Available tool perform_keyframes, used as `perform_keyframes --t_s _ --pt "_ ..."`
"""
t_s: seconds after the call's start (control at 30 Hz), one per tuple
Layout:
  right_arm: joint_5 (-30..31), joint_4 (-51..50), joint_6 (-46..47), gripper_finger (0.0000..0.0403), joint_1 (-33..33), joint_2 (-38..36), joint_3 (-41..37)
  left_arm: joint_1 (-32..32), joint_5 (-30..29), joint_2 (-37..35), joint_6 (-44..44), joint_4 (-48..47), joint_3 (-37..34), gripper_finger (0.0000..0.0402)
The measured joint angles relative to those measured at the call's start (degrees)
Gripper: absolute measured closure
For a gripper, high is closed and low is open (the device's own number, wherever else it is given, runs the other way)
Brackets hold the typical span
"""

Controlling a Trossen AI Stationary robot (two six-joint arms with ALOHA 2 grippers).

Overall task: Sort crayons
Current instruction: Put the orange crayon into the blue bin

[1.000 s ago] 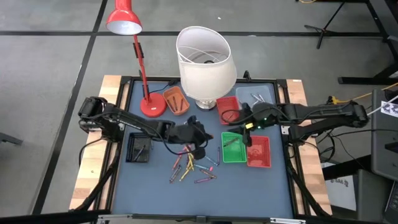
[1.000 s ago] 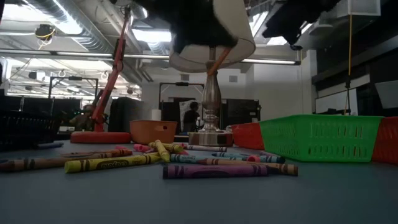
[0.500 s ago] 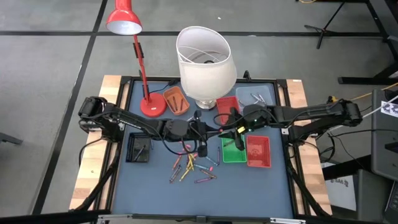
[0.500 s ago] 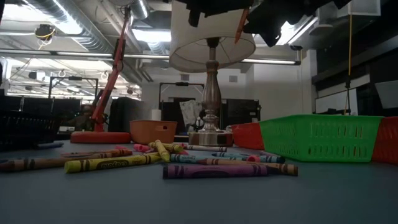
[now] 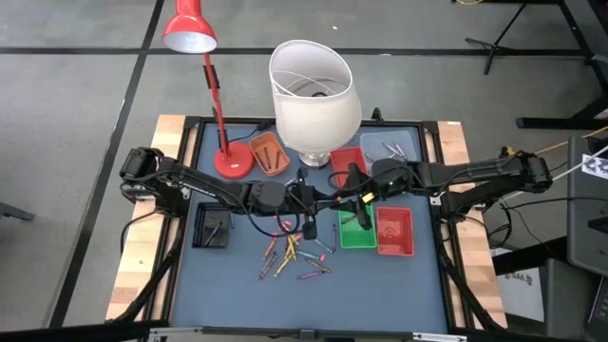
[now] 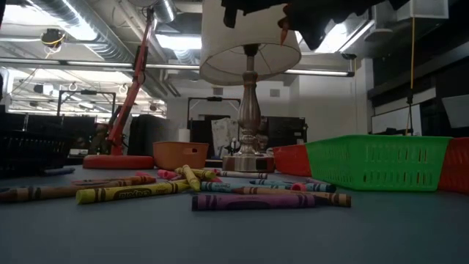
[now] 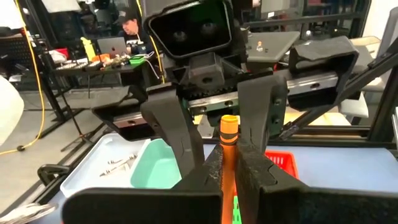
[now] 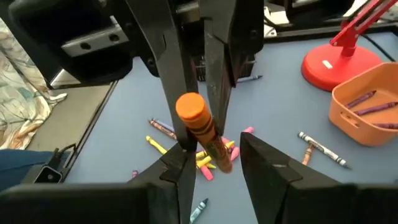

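Both arms have drawn together at mid-frame, where the left gripper (image 7: 227, 163) pinches an orange crayon (image 7: 227, 155) between the right gripper's (image 8: 214, 163) spread fingers: a handover, needing the right to close first.

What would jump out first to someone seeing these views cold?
The two grippers meet in mid-air above the table's middle: the left gripper is shut on an orange crayon, and the open right gripper stands around it, as for a handover. Below them lies a loose pile of crayons, with the big white lampshade behind.
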Motion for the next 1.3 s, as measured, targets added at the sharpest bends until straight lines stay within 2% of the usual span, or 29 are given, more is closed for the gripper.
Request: perform_keyframes --t_s 0.17,0.53,0.73,0.87,1.0,1.1,1.3 --pt "-0.04 0.93 -0.02 0.0291 0.00 0.00 0.00 0.02 0.00 0.00 -0.02 0.02 0.00 0.0397" --pt "-0.20 0.76 -0.04 0.0388 0.00 0.00 0.00 0.02 -0.82 -0.04 -0.09 -0.19 0.00 0.0360" --pt "-0.01 -0.31 0.07 0.0375 -0.05 -0.09 0.00 0.02 -1.20 -0.04 -0.93 -0.35 0.00 0.0334" --pt "0.11 -5.61 0.09 0.0368 -0.07 -1.24 0.00 0.00 -1.36 -0.04 -3.53 -0.56 0.00 0.0308" --pt "0.16 -13.05 -0.01 0.0384 -0.07 -3.85 0.00 -0.02 -1.38 -0.04 -3.54 -2.59 0.00 0.0289" --pt "3.31 -19.67 -0.52 0.0387 -0.07 -6.53 0.00 -0.02 -1.39 -0.04 -3.56 -5.46 0.00 0.0286" --pt "16.53 -34.65 0.38 0.0371 -0.07 -11.00 0.02 0.52 -1.40 -0.04 -6.87 -11.62 0.00 0.0289"
